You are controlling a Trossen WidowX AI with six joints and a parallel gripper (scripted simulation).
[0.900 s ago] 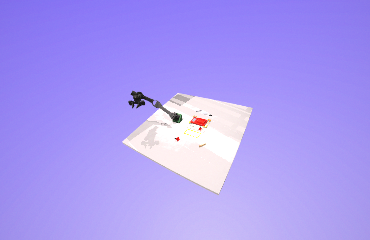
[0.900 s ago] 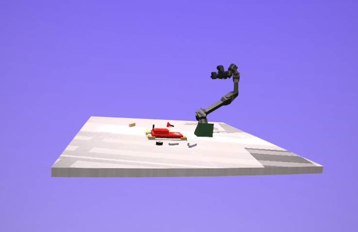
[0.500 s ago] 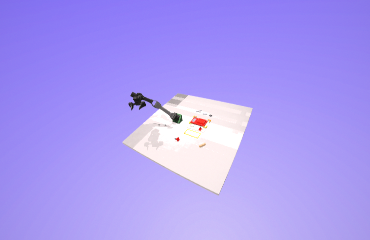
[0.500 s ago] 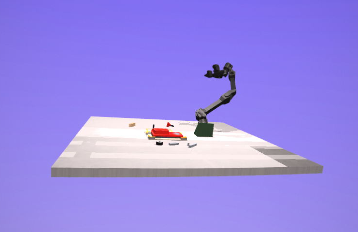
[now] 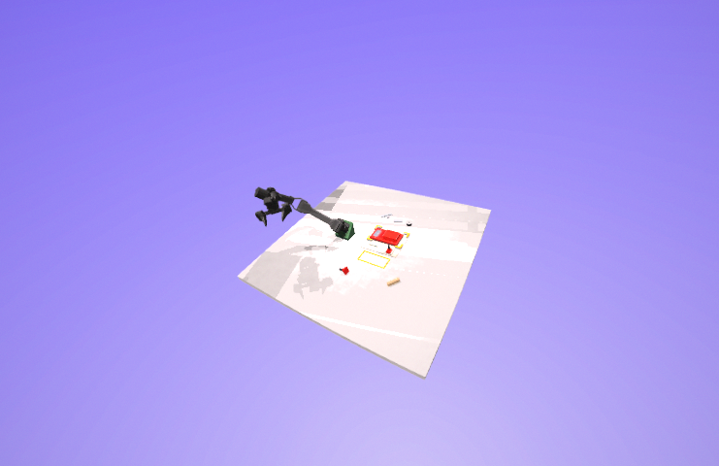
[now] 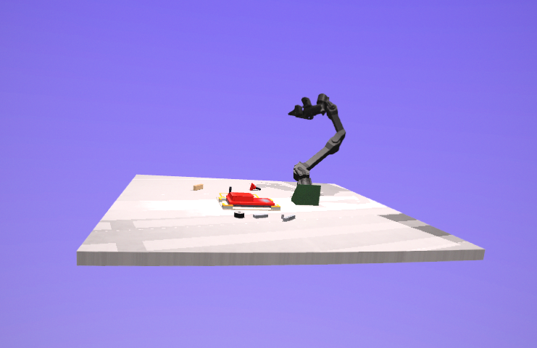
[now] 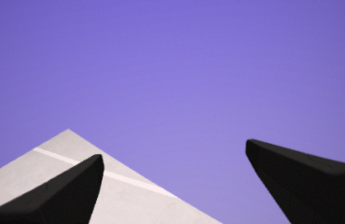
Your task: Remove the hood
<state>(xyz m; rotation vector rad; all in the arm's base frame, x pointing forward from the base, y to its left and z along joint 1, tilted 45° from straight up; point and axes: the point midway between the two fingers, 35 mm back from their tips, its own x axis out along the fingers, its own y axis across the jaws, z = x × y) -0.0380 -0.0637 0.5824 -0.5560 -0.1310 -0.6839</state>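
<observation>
The red toy car [image 5: 387, 236] [image 6: 248, 202] sits on a white and yellow base in the middle of the table [image 5: 371, 323] [image 6: 277, 256], its red hood in place on it. The marked area [image 5: 373, 258] is a yellow-outlined rectangle just in front of the car. My gripper [image 5: 273, 215] [image 6: 295, 112] [image 7: 176, 153] is open and empty. It hangs high in the air above the table near its edge, far from the car. The wrist view shows only the two dark fingertips, a table corner and the purple background.
The arm's green base [image 5: 343, 230] [image 6: 306, 193] stands beside the car. A small red part [image 5: 344, 269] [image 6: 253, 186] and a tan block [image 5: 393, 282] [image 6: 198, 187] lie on the table. A black wheel [image 6: 238, 214] and grey parts [image 6: 288, 217] lie near the car.
</observation>
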